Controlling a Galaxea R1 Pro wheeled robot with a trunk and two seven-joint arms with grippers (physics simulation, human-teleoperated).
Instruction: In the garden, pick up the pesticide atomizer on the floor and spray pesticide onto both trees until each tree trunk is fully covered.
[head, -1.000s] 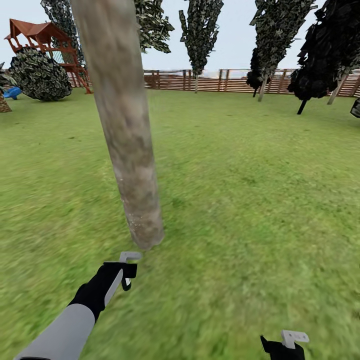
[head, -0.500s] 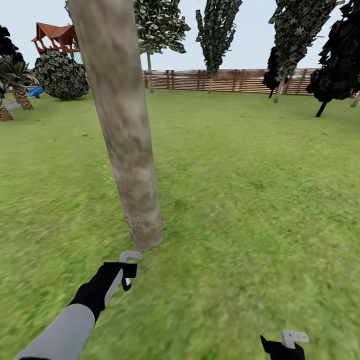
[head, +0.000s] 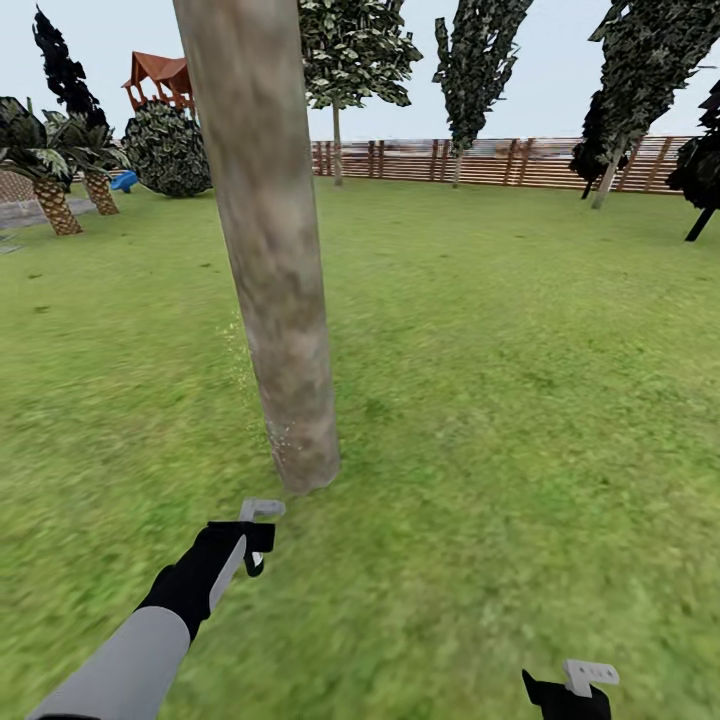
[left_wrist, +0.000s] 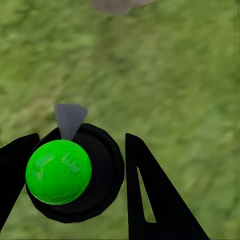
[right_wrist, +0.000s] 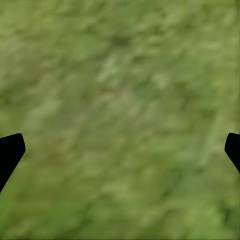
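Head view: your left gripper (head: 255, 540) is clamped on the atomizer (left_wrist: 70, 170), nozzle near the trunk (head: 270, 250) base.
Right gripper (right_wrist: 120, 150): spread wide, holding nothing.
Risk: low aim leaves the upper trunk unsprayed.

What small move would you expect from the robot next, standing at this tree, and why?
Probably tilt the left arm up a little. Its fingers clamp the pesticide atomizer, and the grey nozzle points toward the foot of the tree trunk. Faint specks show beside the lower trunk, so the bark higher up likely needs spray.
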